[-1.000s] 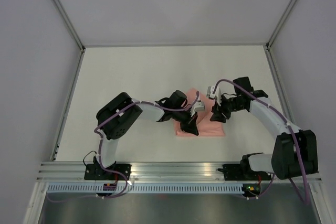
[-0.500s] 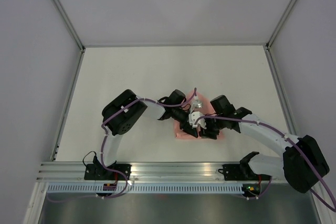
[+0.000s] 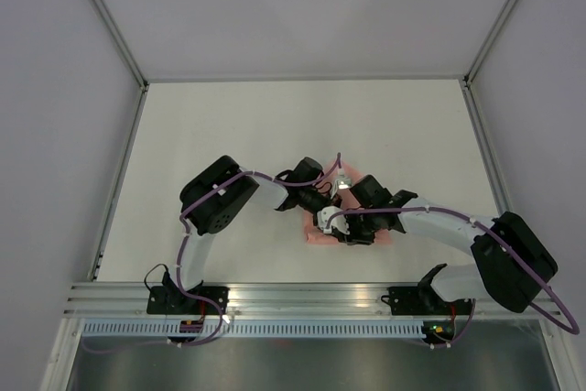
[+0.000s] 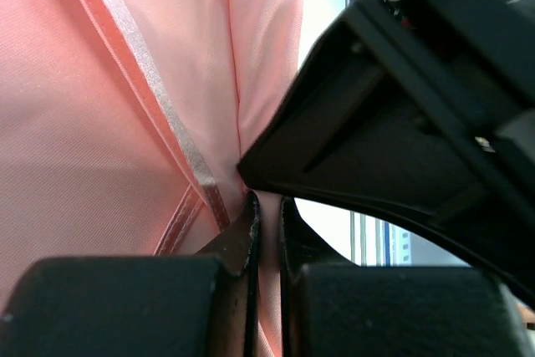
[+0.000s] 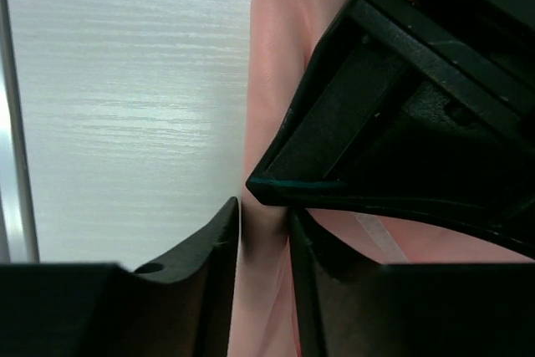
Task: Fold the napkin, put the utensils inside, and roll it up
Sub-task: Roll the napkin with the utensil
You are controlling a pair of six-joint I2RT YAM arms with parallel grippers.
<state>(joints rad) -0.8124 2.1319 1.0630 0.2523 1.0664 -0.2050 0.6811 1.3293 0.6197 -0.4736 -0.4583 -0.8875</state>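
Left wrist view: left tool (image 4: 267, 211) pinched shut on napkin (image 4: 100, 123) ridge. Right tool (image 5: 264, 215) directly opposite, tip to tip, straddling same ridge; clamped or not, cannot tell.

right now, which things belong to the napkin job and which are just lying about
Job: napkin; left gripper, pinching it; right gripper, fingers astride a fold. No utensils visible.
Not part of it: white table; aluminium rail at its near edge.
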